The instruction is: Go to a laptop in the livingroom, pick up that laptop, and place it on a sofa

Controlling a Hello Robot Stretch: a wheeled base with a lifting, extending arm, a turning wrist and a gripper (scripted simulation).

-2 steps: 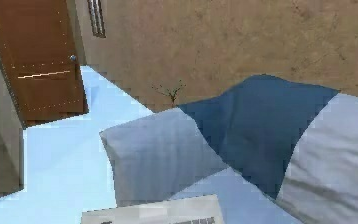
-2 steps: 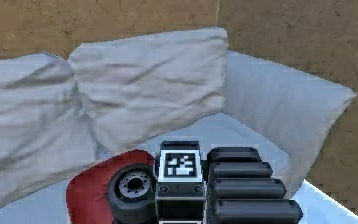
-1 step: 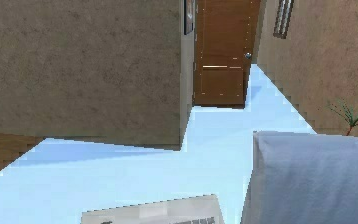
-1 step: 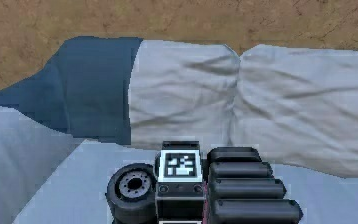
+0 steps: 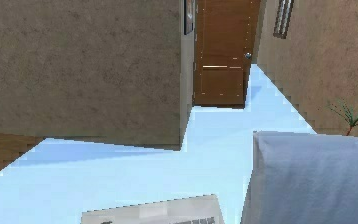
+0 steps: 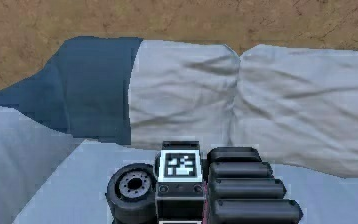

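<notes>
Where the forward view's near edge cuts the pale blue floor (image 5: 137, 170), item one: laptop (image 5: 152, 212), a thin pale-grey slab with a ribbed, keyed-looking face, lying just left of the sofa (image 5: 307, 180) corner; what bears it cannot be told. Handling, by judgement: stiff, fairly light, smooth-skinned and apt to slip, hinge and screen fragile; best taken by a long edge and kept flat.

Item two: sofa, soft and rounded; pale blue-grey armrest (image 6: 92, 85), pale grey bolstered cushions (image 6: 257, 100), set against a mottled brown wall (image 6: 47, 25).

Item three: hand (image 6: 135, 190), dark rounded body beside a white marked square (image 6: 182, 165), low before the cushions; whether it holds anything cannot be told.

Far off: panelled wooden door (image 5: 224, 55).
</notes>
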